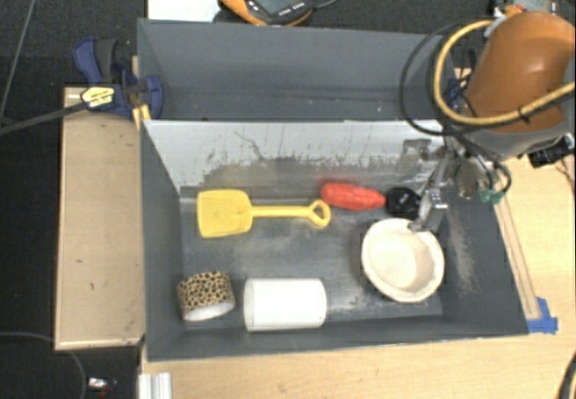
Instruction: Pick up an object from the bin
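Note:
My gripper hangs at the right side of the bin, its metal fingers pointing down at the far rim of a white bowl. Nothing shows between the fingers. Just left of the fingertips lies a small black object, and beside that a red, elongated thing.
A yellow toy shovel lies at the bin's middle left. Along the near wall sit a leopard-print tape roll and a white cylinder. The arm with its orange cover and cables overhangs the bin's right wall.

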`<state>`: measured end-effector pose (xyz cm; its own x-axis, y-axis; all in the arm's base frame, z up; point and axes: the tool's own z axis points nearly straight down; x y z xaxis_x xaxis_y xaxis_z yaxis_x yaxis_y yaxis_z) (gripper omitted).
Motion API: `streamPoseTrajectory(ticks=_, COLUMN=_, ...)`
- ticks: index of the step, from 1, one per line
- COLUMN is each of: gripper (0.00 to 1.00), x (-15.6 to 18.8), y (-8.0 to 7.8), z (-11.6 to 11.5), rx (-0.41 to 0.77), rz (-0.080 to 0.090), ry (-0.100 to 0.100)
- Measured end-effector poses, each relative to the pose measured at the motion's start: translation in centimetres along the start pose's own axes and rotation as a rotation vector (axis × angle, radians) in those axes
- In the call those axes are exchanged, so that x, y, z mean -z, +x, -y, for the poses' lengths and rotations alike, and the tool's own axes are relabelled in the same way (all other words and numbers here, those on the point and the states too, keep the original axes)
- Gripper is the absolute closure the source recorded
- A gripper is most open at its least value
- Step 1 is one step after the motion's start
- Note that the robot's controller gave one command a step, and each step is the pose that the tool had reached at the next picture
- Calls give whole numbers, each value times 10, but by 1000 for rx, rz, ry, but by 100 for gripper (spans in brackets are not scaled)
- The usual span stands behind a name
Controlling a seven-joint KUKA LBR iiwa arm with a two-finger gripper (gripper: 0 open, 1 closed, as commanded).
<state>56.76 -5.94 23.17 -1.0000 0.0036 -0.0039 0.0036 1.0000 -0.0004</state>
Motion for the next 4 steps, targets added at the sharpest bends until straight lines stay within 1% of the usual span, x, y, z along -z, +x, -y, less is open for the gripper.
streamPoseTrajectory(ticks=1, gripper=0, x=-136, y=56, z=29, rx=151, rz=5, ry=1)
streamPoseTrajectory(ticks=2, gripper=0, x=-69, y=76, z=36, rx=229, rz=16, ry=3)
streamPoseTrajectory(ticks=3, gripper=0, x=-132, y=91, z=37, rx=432, rz=-5, ry=-2)
streamPoseTrajectory(ticks=4, gripper=0, x=-160, y=89, z=74, rx=750, rz=20, ry=7)
